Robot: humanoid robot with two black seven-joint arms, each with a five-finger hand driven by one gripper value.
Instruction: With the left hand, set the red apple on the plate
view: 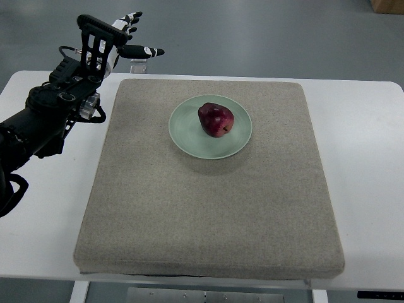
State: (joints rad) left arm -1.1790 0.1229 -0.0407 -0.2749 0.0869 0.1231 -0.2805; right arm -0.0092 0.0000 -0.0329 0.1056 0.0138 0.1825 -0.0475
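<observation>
Centrally, the red apple (216, 119), glossy, dark-skinned and slightly heart-shaped, sits on the plate (187, 136), a smooth round dish of pale green glaze. The plate rests on a square mat (208, 208) of coarse beige woven fabric with softly rounded corners, which covers most of a white table (366, 151) of matt finish. At upper left, the left hand (123, 39), a black and white jointed mechanism on a black arm, hangs beyond the mat's far left corner, well apart from the apple; its fingers (146, 51) are extended and relaxed, grasping nothing. Grey, smooth flooring shows beyond the table's far edge, with a brown box corner (387, 5) at upper right
</observation>
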